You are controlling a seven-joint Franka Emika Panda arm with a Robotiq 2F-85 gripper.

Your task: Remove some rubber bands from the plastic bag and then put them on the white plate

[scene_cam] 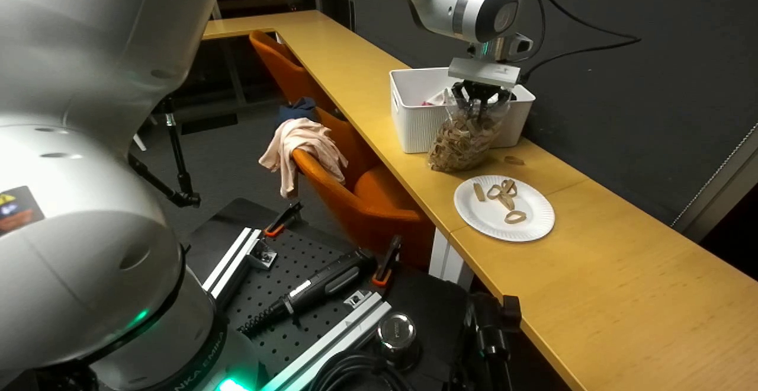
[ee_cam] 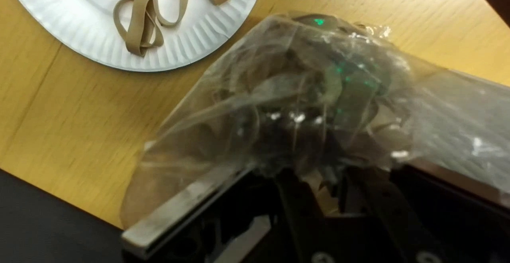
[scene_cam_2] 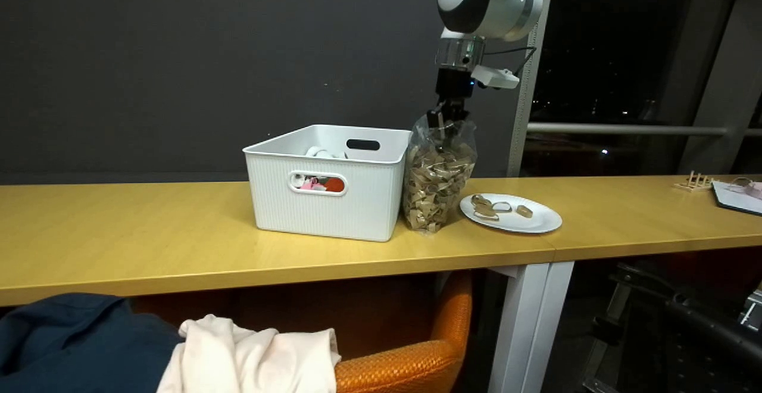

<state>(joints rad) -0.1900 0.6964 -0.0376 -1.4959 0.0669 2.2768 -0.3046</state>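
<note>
The clear plastic bag (scene_cam: 465, 145) (scene_cam_2: 439, 181) (ee_cam: 275, 83) stands upright, mouth up, packed with tan rubber bands, against the white basket. My gripper (scene_cam: 477, 108) (scene_cam_2: 443, 134) (ee_cam: 306, 155) points down through the bag's mouth, its fingers inside the plastic near the top of the bands. The plastic and bands hide the fingertips, so I cannot tell if they are shut on any band. The white plate (scene_cam: 500, 231) (scene_cam_2: 542, 219) (ee_cam: 89, 36) lies beside the bag and bears several tan rubber bands (scene_cam: 506, 200) (scene_cam_2: 483, 207) (ee_cam: 139, 26). One loose band (scene_cam: 514, 160) lies on the table behind the plate.
The white basket (scene_cam: 410, 127) (scene_cam_2: 327, 214) with mixed items stands right beside the bag. A dark wall (scene_cam: 622, 95) runs behind the wooden table (scene_cam: 628, 249). An orange chair (scene_cam: 355, 213) with clothes stands at the front edge. A wooden peg piece (scene_cam_2: 693, 182) lies farther along.
</note>
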